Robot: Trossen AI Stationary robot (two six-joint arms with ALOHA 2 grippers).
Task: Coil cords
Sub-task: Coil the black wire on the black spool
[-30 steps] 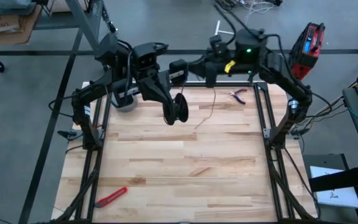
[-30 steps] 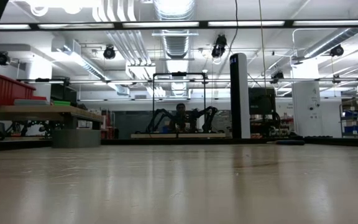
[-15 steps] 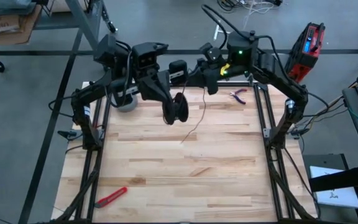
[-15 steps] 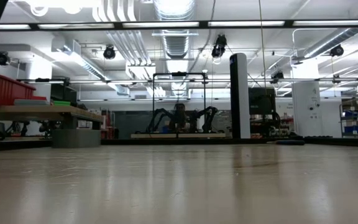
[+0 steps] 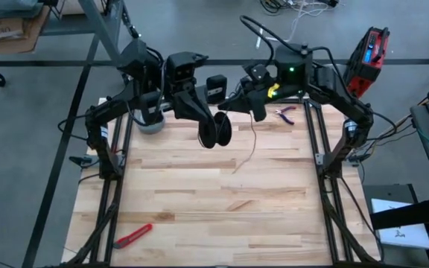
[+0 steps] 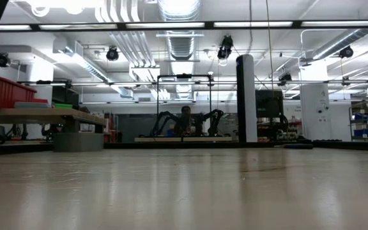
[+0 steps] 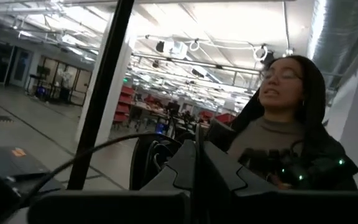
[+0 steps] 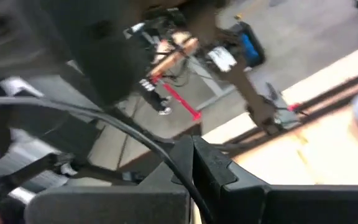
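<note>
A: Which step is in hand?

B: Winding is judged to be under way. The reel (image 5: 216,129) is held aloft over the far part of the table (image 5: 222,201) by the left gripper (image 5: 208,128), whose fingers are closed on it. The cord (image 5: 246,149) is seen hanging from near the right gripper (image 5: 238,104), its loose end trailing down toward the boards.

A: And the right gripper's jaws?

B: In the right wrist view they are pressed together, with a thin dark line running between them; it is taken to be the cord, pinched there.

A: What is called for next?

B: Another turn around the reel is probably wanted, with the cord kept taut so that nothing slips off the side. Little cord is judged to be left hanging.

A: Any containers?

B: None is shown holding anything. A grey tape roll (image 5: 150,123) is half hidden beneath the left arm, pliers (image 5: 284,113) are laid near the far edge, and a red cutter (image 5: 133,235) is laid at the near corner.
</note>
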